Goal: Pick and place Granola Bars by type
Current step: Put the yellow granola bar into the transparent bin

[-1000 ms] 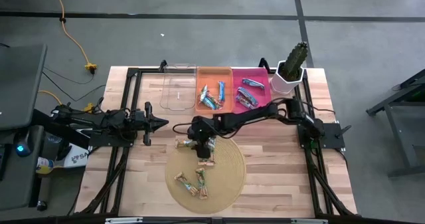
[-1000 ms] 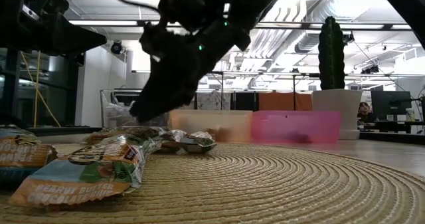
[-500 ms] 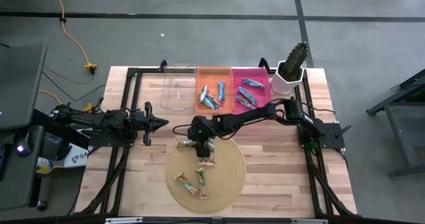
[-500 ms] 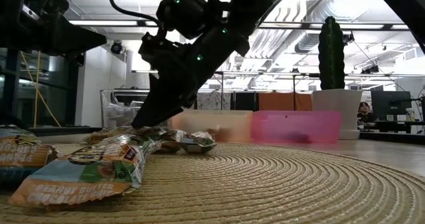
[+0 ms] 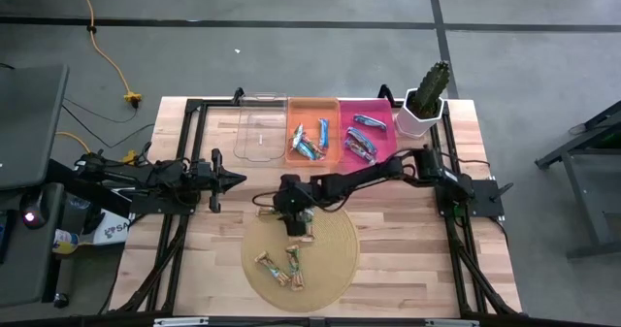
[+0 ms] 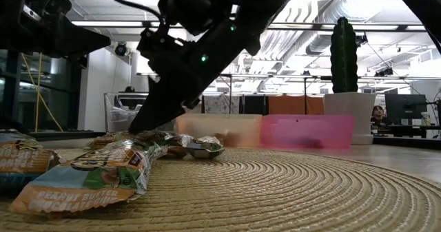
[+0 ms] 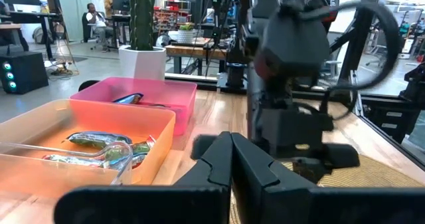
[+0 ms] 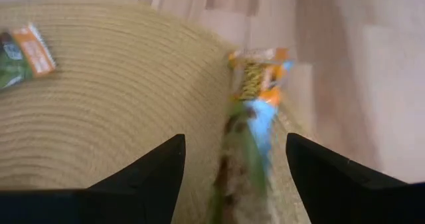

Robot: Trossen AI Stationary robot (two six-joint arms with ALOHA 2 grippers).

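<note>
While the left gripper (image 5: 233, 179) waits shut beside it, the open right gripper (image 8: 232, 159) has shifted leftward over the round woven mat (image 5: 335, 259). It now straddles a green, blue and orange-wrapped granola bar (image 8: 255, 104) at the mat's edge, not yet grasped.

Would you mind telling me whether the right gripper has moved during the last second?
Yes. The right gripper, open, has shifted slightly left over the round woven mat, away from the pink bin.

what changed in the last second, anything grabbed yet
The right claw, open, slid slightly toward the left arm's side over the bars at the mat's edge; nothing has been grabbed. The bars, the bins' contents and the shut left claw stayed put.
</note>
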